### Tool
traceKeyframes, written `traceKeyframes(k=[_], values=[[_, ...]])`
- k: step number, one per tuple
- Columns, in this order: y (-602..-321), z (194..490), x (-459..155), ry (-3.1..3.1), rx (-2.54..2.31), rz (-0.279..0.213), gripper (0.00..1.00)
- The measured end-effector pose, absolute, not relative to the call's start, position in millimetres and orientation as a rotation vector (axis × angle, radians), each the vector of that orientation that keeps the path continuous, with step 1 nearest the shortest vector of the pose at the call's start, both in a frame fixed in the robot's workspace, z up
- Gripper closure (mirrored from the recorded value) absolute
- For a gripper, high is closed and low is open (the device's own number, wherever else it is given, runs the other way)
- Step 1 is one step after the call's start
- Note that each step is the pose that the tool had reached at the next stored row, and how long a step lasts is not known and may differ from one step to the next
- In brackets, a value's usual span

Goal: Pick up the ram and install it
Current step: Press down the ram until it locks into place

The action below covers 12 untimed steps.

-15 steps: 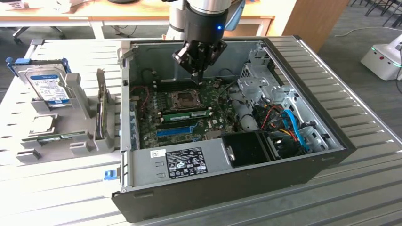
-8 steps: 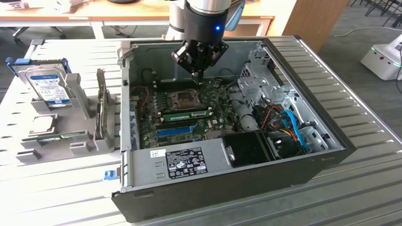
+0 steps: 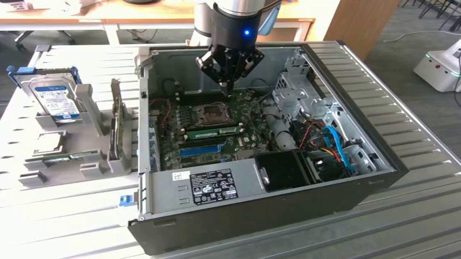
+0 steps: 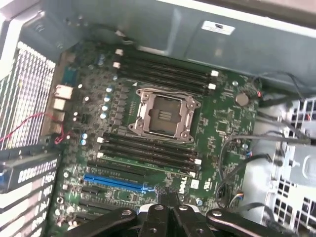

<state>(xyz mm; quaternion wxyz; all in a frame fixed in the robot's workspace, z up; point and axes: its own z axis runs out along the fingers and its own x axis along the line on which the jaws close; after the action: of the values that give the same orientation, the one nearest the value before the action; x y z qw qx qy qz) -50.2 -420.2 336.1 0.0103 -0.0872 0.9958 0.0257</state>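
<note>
The ram [image 3: 214,131] sits in a motherboard slot below and forward of the gripper [image 3: 226,82], apart from it. The gripper's fingers are together, holding nothing, above the CPU socket [image 4: 164,116]. Risk: if the stick is only partly seated, its contacts may not engage; the latches cannot be made out.

This looks like a robotics lab or tech workshop set up in an office-type room. An opened desktop computer case [image 3: 288,162] lies on its side on a slatted metal tabletop [image 3: 403,216], its motherboard [image 4: 163,143] bare, with a robot arm [image 3: 234,27] reaching into it. Beside the case, grey holders [image 3: 72,156] keep loose parts, a hard drive [image 3: 56,100] among them. Behind stand wooden desks [image 3: 144,21], carpeted floor [image 3: 425,113], and a white machine [image 3: 441,67] at the exterior view's right.
</note>
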Motion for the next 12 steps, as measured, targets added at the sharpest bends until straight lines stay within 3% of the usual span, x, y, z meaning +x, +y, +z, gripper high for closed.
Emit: traceKeyframes(k=[12], values=[[-420.2,336.2,-50.2,3.115,0.011,0.077,0.89]])
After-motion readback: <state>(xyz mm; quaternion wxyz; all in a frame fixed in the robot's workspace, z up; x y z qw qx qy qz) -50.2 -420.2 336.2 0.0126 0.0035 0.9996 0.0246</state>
